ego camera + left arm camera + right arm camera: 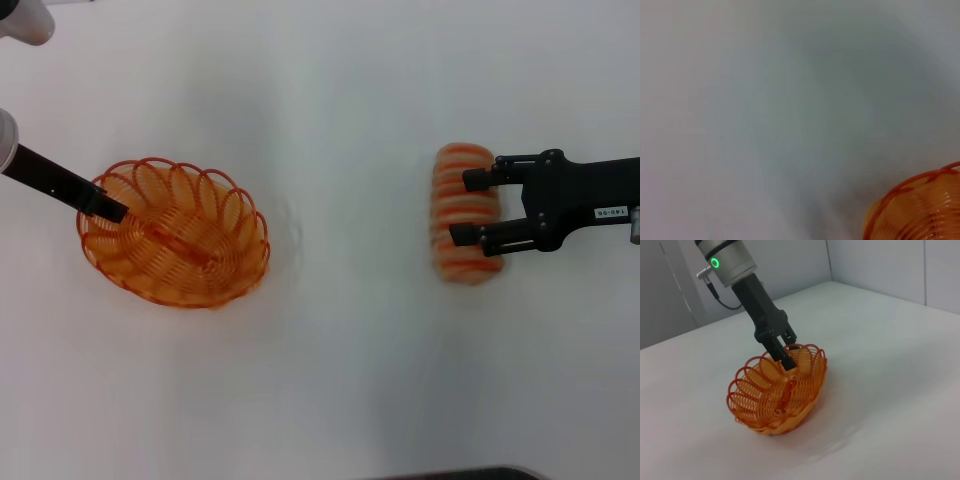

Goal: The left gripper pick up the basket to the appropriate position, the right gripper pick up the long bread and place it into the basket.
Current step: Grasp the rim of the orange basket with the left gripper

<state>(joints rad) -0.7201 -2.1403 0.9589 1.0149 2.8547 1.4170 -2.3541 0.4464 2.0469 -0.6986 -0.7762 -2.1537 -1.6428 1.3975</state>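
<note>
At basket: left end effector (108,208), closing on the basket (175,235) rim, near the bench (340,380) left edge.
Bread: long bread (463,213) toward right edge.
Right end effector (468,208): fingers apart above bread.

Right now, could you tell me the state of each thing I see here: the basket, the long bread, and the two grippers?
basket: resting flat on the table, empty.
left gripper: closing on the basket's rim.
long bread: lying flat on the table, apart from the basket, not lifted.
right gripper: open, fingers above the long bread.
table: white.
</note>
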